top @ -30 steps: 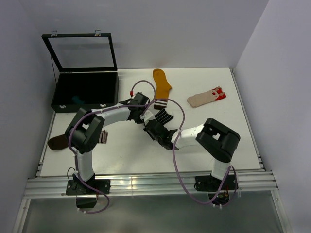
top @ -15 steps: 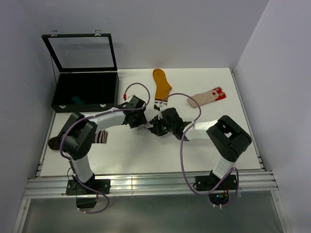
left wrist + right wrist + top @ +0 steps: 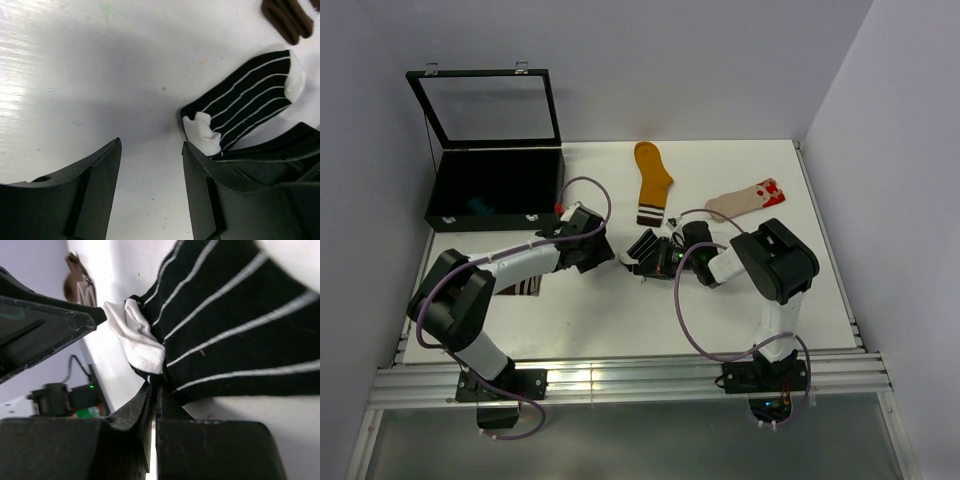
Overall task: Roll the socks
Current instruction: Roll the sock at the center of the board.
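Striped sock (image 3: 250, 100): judged light, limp; best taken at the heel edge. Pinched there by closed right gripper (image 3: 154, 387); left gripper (image 3: 151, 150) parted, empty.

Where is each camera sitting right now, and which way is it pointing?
Top external: fixed above and behind the bases, facing down at the table; left arm and right arm show whole.
Left wrist: on the left arm, looking down past the open left tool at the striped sock.
Right wrist: low, skimming the table sideways; right tool shut on that sock's edge.
Shared: both wrist views show the same striped sock, the top view too, between the tools.
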Available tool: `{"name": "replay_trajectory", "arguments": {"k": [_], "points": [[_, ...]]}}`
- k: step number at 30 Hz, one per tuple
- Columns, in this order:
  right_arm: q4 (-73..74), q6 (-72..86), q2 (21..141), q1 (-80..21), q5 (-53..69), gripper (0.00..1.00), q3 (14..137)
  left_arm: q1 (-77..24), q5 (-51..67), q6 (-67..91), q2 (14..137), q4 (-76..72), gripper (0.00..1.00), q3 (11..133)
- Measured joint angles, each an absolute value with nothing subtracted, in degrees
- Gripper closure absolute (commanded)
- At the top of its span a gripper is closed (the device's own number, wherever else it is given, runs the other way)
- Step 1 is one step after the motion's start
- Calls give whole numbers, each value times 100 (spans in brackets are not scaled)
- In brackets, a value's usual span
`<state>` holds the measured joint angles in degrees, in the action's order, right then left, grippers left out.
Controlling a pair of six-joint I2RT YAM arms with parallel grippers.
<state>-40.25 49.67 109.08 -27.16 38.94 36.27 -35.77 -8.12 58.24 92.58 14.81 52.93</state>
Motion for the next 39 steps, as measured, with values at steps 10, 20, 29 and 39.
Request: {"name": "replay_trajectory", "arguments": {"k": [10,20,29,39], "points": [[-4519,5664,11137,-2543,4145,100,3492,-3577,-388,5983,9546,1138,42,5323],[-4558,5745,11238,-2512,4248,100,3546,-3581,-174,6007,9854,961,43,5437],[-4366,5686,11246,-2508,4274,97,3647,-3581,-143,6071,10219,1140,45,5874],[-3677,5260,10910,-2545,4003,85,3736,-3607,-248,5946,10731,1704,48,6652]]}}
